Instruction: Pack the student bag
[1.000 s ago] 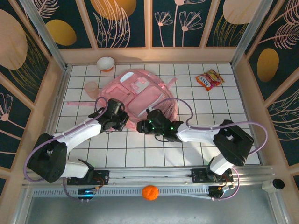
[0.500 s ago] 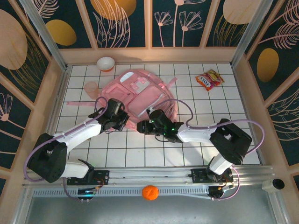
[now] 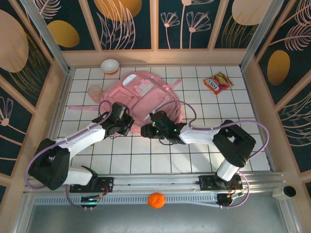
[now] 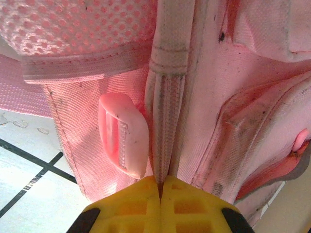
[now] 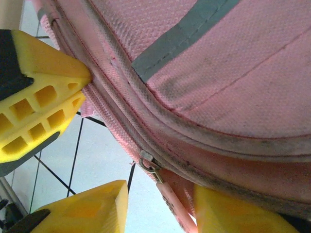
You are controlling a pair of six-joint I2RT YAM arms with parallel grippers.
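The student bag's zip edge sits pinched in left jaws; zip pull (image 5: 167,194) between spread right jaws.

We see the student bag (image 3: 155,102) in matt woven pink cloth, its buckle (image 4: 122,133) smooth glossy plastic, zip ring (image 5: 148,162) metal.

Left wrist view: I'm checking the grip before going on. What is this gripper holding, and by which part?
The left gripper is shut on the student bag, pinching its zip edge between the fingertips, beside a pink plastic buckle.
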